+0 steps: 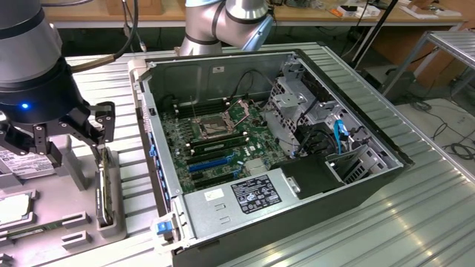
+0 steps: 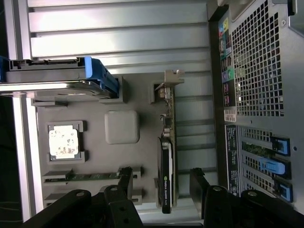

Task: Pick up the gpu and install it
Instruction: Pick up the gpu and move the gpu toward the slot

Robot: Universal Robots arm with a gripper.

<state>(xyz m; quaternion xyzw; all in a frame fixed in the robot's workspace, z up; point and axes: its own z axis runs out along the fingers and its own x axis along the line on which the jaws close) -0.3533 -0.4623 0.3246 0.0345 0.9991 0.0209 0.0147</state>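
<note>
Beside the open computer case (image 1: 178, 78), your gripper (image 2: 161, 175) is hovering, jaws spread wide, over the gpu (image 2: 166, 142) standing in a gray tray (image 2: 142, 152).

This is looking like a robotics lab or workshop. A robot arm (image 1: 222, 22) is reaching over a ribbed metal surface (image 1: 415, 211), which is carrying an open computer case (image 1: 215, 69) just beside the hand (image 1: 72, 142). Under the hand, a gray tray (image 2: 95, 156) is holding loose computer parts in moulded slots. Well away from the hand, behind the case, a cluttered wooden bench (image 1: 334, 21) is running along the back, and cables (image 1: 453, 147) are trailing across the floor (image 1: 434, 119).
</note>
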